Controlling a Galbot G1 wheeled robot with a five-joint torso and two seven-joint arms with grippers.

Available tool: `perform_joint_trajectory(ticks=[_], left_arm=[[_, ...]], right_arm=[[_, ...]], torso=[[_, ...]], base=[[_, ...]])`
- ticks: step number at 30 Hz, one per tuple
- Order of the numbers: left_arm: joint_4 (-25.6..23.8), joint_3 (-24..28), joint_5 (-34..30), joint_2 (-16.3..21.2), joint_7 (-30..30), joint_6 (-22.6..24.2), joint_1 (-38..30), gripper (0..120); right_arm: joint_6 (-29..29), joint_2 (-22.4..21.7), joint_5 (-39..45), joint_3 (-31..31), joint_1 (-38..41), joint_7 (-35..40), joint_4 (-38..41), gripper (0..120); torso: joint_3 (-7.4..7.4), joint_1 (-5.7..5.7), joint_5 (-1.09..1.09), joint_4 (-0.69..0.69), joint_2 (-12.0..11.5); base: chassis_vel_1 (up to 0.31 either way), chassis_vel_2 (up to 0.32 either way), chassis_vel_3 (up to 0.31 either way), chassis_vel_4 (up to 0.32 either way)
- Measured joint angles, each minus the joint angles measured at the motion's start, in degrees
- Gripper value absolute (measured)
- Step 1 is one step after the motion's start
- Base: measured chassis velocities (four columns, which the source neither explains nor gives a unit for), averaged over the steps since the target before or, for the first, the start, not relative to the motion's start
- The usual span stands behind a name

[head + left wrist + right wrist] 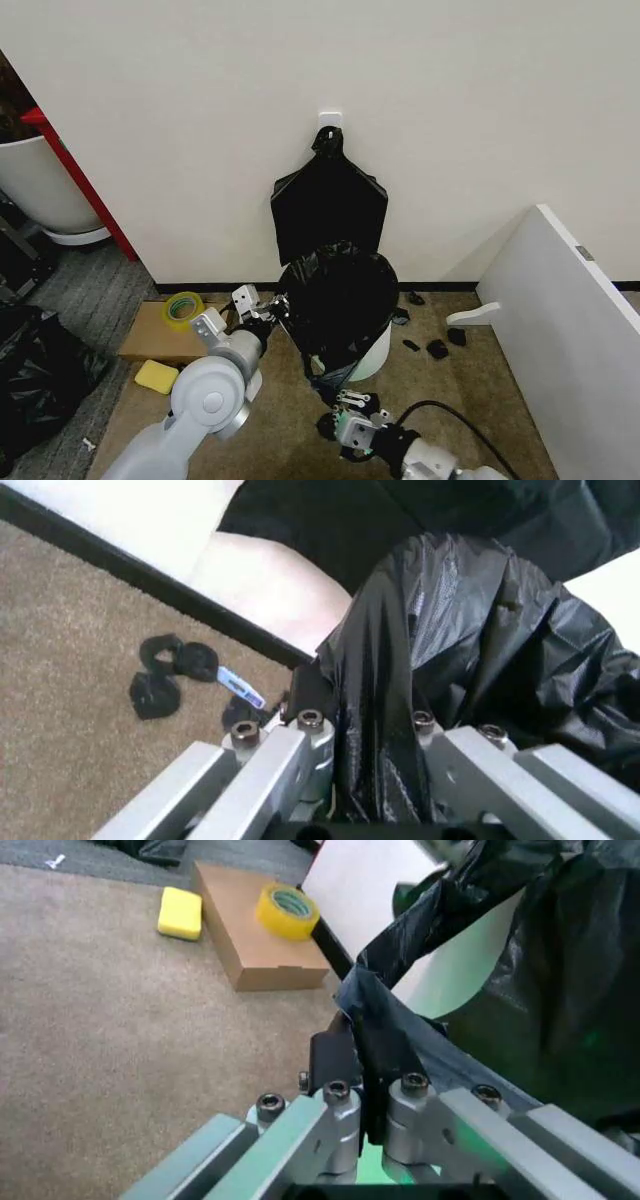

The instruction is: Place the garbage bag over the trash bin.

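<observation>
Nearest the camera, right gripper (345, 405) is raised above the carpet in front of the bin, jaws clamped on a twisted strip of the garbage bag (335, 290); the right wrist view shows the fingers (340, 1121) pinching that strip. Left gripper (262, 303) is higher, at the bin's left rim, also closed on a fold of the same bag, with film bunched between its fingers (300, 742). One garbage bag, draped in and over the mouth of one trash bin (375, 355); only a patch of the bin's white body shows at the lower right, and a loose tail hangs down the front toward the right gripper. Left of the bin: one cardboard box (160, 335) flat on the floor, one yellow tape roll (183, 308) on top of it, one yellow sponge (156, 376) just in front of it. Right of the bin: about four small black scraps (437, 348) scattered on the carpet. Behind, one flat bundle of black bags (328, 205) hangs from one wall hook (329, 120).
</observation>
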Motion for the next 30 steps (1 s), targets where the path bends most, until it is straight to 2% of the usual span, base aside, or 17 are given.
perform_joint_trajectory(ticks=[7,20,27,29,30], left_arm=[[-0.67,0.16,-1.42,-0.04,-0.79,0.71,-0.02,4],[-1.78,0.03,-2.85,0.02,-2.71,1.84,0.40,4],[-1.58,-0.49,-2.79,0.19,-2.70,1.87,0.69,4],[-1.00,-0.73,-2.68,0.32,-2.68,1.85,0.42,4],[-0.78,-0.77,-2.61,0.39,-2.68,1.84,0.28,4]], right_arm=[[-2.29,3.26,-0.76,-0.83,0.25,2.17,-3.55,0],[-4.84,4.57,-0.59,-0.39,-0.24,3.50,-5.97,0],[-0.99,3.85,1.29,0.19,-1.60,3.05,-4.64,0],[2.04,2.98,2.00,0.79,-2.75,2.31,-3.46,11],[3.39,2.64,2.17,1.05,-3.11,2.04,-3.17,12]], torso=[[0.00,0.00,0.00,0.00,0.00],[0.00,0.00,0.00,0.00,0.00],[0.00,0.00,0.00,0.00,0.00],[0.00,0.00,0.00,0.00,0.00],[0.00,0.00,0.00,-0.01,0.00]], base=[[0.000,0.000,0.000,0.000],[0.000,0.000,0.000,0.000],[0.000,0.000,0.000,0.000],[0.000,0.000,0.000,0.000],[0.000,0.000,0.000,0.000]])
